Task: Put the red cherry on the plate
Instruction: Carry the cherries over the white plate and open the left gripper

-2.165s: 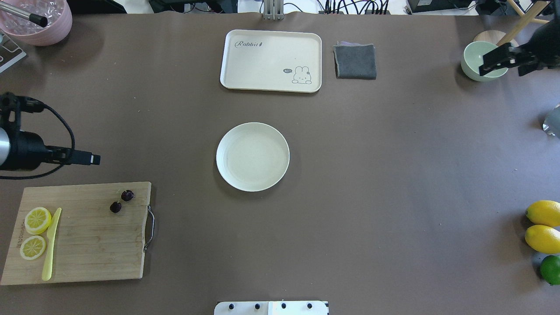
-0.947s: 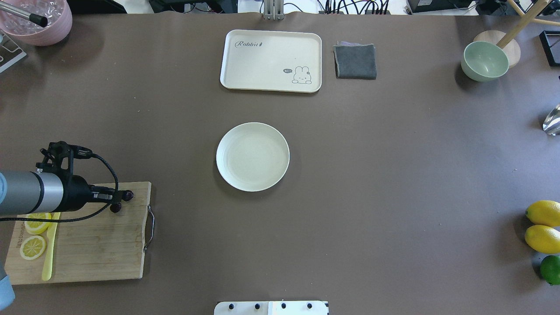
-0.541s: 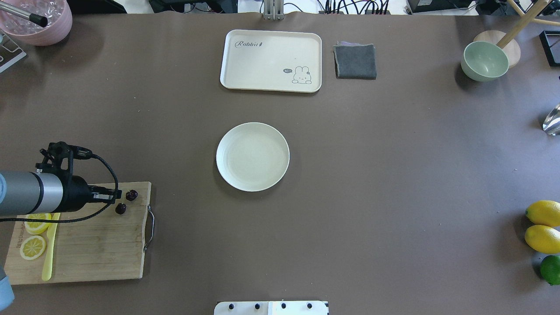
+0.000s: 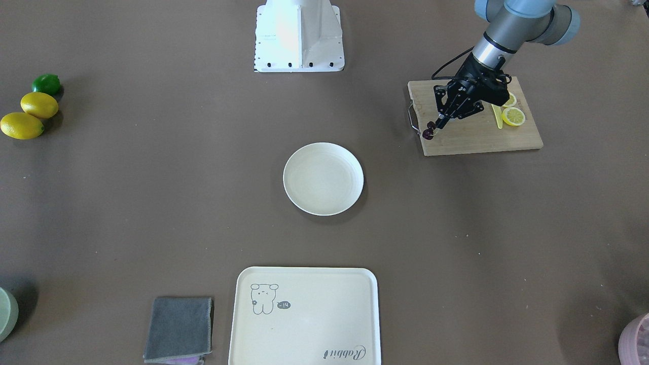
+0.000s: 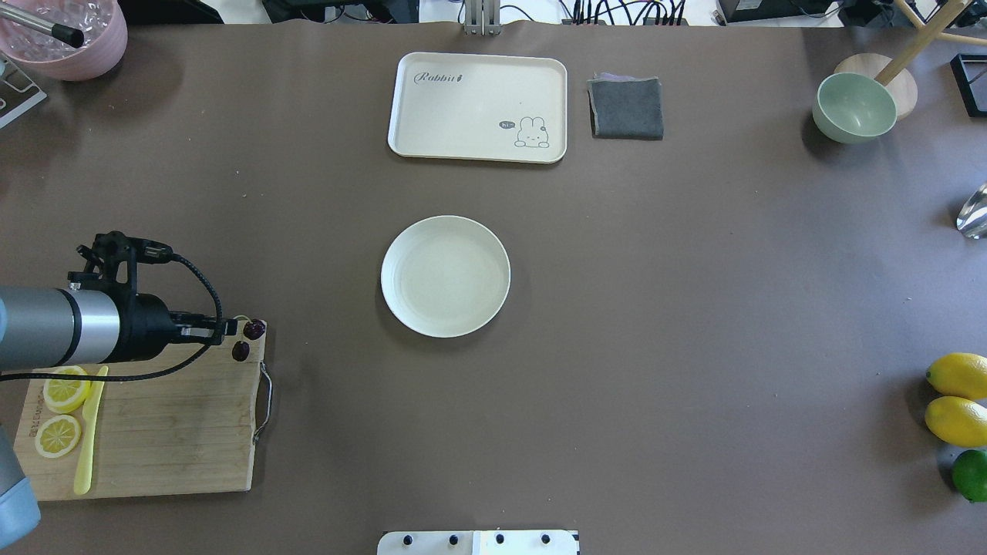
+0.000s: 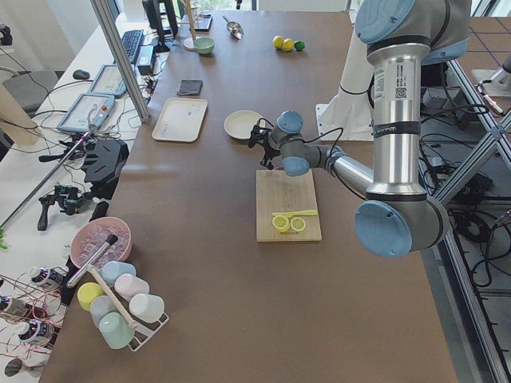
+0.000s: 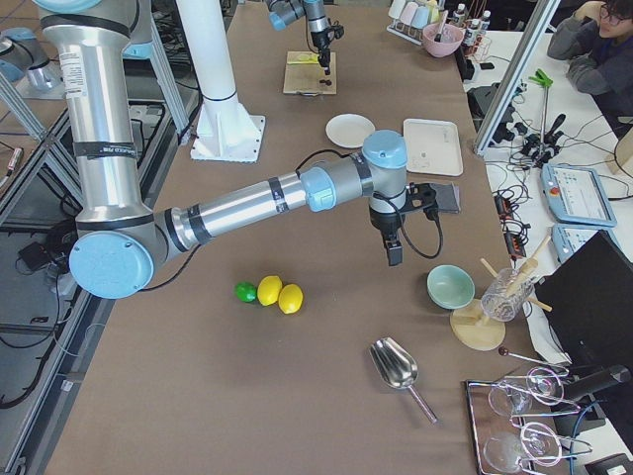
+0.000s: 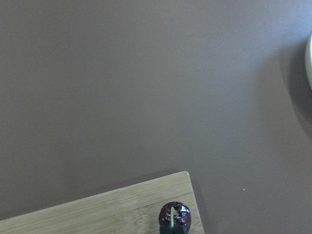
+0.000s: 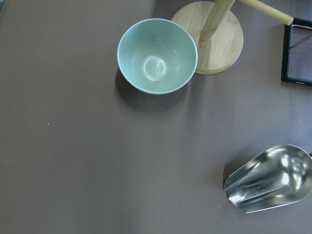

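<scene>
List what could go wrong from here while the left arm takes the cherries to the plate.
1. The fingers of the left gripper seem to pinch only the thin stem, with the red cherry dangling beyond them; a quick move could swing it loose.
2. It hangs low over the cutting board corner, so it might drag on the edge.
3. The plate is shallow; round cherries released from height may roll off.
</scene>
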Motion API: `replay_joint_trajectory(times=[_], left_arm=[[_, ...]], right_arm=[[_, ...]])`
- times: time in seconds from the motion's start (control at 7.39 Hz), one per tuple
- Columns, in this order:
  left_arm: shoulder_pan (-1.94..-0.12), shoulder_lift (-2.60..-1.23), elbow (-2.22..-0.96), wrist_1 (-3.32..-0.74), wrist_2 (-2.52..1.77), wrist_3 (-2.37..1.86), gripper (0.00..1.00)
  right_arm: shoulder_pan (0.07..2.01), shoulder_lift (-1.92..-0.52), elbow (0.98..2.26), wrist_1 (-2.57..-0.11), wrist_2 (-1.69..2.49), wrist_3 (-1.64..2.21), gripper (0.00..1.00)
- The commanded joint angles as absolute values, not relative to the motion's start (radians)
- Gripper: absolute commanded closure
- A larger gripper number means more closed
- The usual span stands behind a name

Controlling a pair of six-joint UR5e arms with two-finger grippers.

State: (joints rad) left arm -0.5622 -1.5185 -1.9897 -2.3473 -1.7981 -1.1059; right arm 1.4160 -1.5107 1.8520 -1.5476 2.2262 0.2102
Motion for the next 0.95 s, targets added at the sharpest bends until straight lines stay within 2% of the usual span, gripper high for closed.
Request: replay_joint_trajectory(times=[0.0, 0.14, 0.41, 0.68, 0.81], left_arm=[[-0.557, -1.66, -1.961, -2.338, -1.798, -1.232, 1.0], [-0.558, -1.81, -1.878, -2.306, -1.795, -1.28, 1.0], [-0.551, -2.024, -1.766, -2.17, -1.729, -1.313, 1.0], [-0.546, -2.089, -1.688, -2.164, -1.706, -1.336, 1.0], [-0.532, -2.092, -1.687, -2.164, -1.698, -1.342, 0.21]], right_arm=[[1.439, -1.572, 1.855, -1.543, 2.226, 0.206, 0.0], [1.442, -1.609, 1.852, -1.546, 2.224, 0.186, 0.0], [1.45, -1.652, 1.848, -1.545, 2.224, 0.146, 0.0], [1.451, -1.672, 1.845, -1.552, 2.226, 0.146, 0.0], [1.451, -1.684, 1.841, -1.551, 2.227, 0.146, 0.0]])
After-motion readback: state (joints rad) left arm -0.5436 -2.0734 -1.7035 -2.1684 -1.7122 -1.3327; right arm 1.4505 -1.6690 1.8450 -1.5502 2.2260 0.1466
